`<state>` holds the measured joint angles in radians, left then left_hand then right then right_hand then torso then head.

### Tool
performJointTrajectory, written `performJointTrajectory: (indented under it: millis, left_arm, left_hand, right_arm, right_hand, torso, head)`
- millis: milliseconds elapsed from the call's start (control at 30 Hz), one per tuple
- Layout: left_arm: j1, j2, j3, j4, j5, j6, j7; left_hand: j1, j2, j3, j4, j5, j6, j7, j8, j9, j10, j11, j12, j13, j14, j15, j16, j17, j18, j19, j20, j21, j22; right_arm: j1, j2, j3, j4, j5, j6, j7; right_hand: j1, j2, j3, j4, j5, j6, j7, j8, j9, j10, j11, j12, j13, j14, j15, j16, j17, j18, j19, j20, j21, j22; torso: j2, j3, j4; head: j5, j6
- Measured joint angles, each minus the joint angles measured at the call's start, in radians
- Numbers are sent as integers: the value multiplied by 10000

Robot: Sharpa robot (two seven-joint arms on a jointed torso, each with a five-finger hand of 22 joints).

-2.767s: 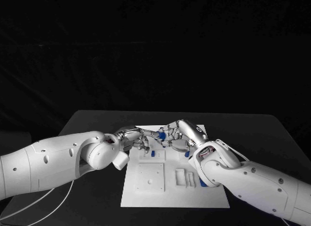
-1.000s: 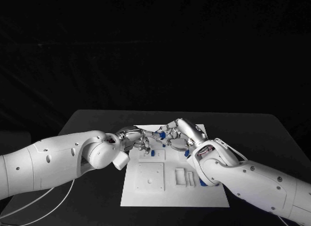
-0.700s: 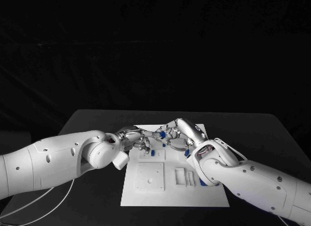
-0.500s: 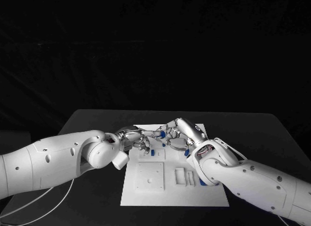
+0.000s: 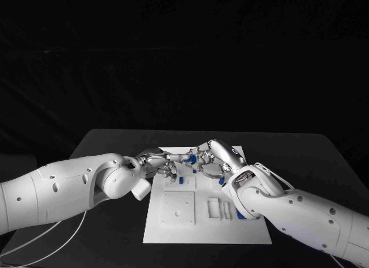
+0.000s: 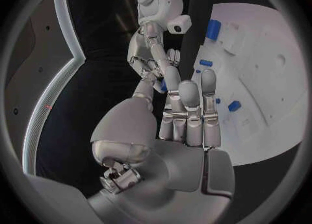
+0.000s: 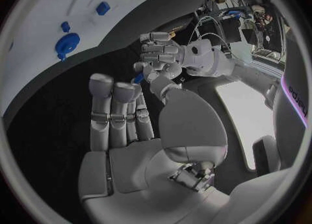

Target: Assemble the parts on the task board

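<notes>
The white task board lies in the middle of the table. Over its far end my left hand and right hand meet fingertip to fingertip. Between them sits a small blue part, held above the board. In the left wrist view my left hand pinches that blue part between thumb and fingers, and the right hand has its fingertips on it too. The right wrist view gives the same blue part between my right hand and the left hand.
Other blue parts rest on the board: one near its edge, two smaller ones. A round blue part and a small block sit on the board. White raised blocks occupy the near half.
Both hands have stayed together over the board's far end with the blue part between them; the fingers have shifted only slightly.
</notes>
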<state>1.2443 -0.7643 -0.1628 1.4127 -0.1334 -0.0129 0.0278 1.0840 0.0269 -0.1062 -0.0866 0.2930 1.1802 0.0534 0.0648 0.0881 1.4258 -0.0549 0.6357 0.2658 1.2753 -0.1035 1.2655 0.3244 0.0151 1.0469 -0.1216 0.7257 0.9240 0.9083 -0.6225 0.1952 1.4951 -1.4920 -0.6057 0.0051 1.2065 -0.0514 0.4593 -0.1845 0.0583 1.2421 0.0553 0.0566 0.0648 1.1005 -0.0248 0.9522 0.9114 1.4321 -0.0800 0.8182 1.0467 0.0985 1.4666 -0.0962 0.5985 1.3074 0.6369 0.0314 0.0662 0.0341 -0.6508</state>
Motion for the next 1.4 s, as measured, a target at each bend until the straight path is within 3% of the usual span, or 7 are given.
performJointTrajectory:
  millis: [200,633,767,867,1000,1100,1400]
  left_arm:
    - [0,-66,0,-116,-147,-1,34]
    - [0,-185,3,-297,-528,-12,73]
    - [0,-257,8,-353,-731,43,108]
    - [0,-314,12,-388,-952,117,164]
    - [2,-354,16,-398,-1386,285,296]
    - [4,-347,20,-396,-1668,431,377]
    - [9,-213,27,-385,-2532,932,571]
  left_hand:
    - [18,-18,-328,137,1,-141,32,0,65,-38,35,-40,-27,-43,43,0,-44,0,-36,36,0,-82]
    - [82,-83,-607,277,27,-284,106,0,156,-164,161,-177,-145,-197,124,-157,-186,0,-129,129,77,-272]
    - [82,-83,-636,248,350,-220,42,0,335,-270,158,-279,-232,-261,134,-304,-307,0,-235,160,5,-369]
    - [28,-29,-707,233,983,103,-90,131,818,-312,118,-348,-271,-306,89,-349,-396,1,-270,124,-18,-420]
    - [-94,93,-831,109,1475,160,-175,304,2295,-359,70,-390,-268,-386,84,-349,-464,0,-306,88,-56,-467]
    - [-222,221,-875,-59,1653,-105,-294,273,4732,-484,88,-348,-179,-453,94,-188,-568,1,-381,92,-56,-485]
    - [-300,298,-856,32,1708,-139,-503,418,8441,-610,-38,-232,-31,-618,63,-76,-698,0,-484,123,-56,-499]
  right_arm:
    - [0,-60,3,64,44,74,41]
    - [1,-187,6,142,145,214,132]
    - [1,-269,6,156,200,337,177]
    - [1,-344,6,180,252,434,218]
    - [1,-452,11,250,341,570,294]
    - [1,-493,15,289,392,654,346]
    - [3,-533,21,378,533,1020,505]
  right_hand:
    - [1,-2,-235,235,311,0,-1,1,0,0,0,0,22,-36,-36,0,-1,0,0,0,-60,0]
    - [-39,-46,-204,345,387,-15,-19,2,0,0,1,0,20,-36,-35,0,-2,-2,0,0,-100,-1]
    - [-34,-42,-245,387,387,-15,-19,2,0,0,1,0,20,-36,-36,0,-2,-2,0,0,-100,-1]
    - [-31,-40,-277,418,386,-15,-19,2,0,0,1,0,20,-36,-35,0,4,-2,0,0,-100,-1]
    - [-30,-39,-286,427,386,-15,-20,3,0,-2,-1,0,16,-36,-35,0,11,-2,0,0,-121,-1]
    - [-30,-39,-286,427,386,-17,-21,3,0,-57,-15,0,2,-36,-36,0,11,-3,0,0,-156,-1]
    - [18,7,-315,397,384,-45,-26,3,0,-107,33,0,-12,-36,-35,-1,28,-3,0,0,-196,-1]
  torso:
    - [-1,0,0]
    - [1,7,0]
    - [2,6,-5]
    - [3,6,-10]
    - [4,1,-11]
    - [3,2,-9]
    - [3,-3,-6]
  head:
    - [7,-8]
    - [9,-19]
    - [8,-19]
    - [7,-25]
    - [5,-40]
    - [4,-59]
    - [3,-145]
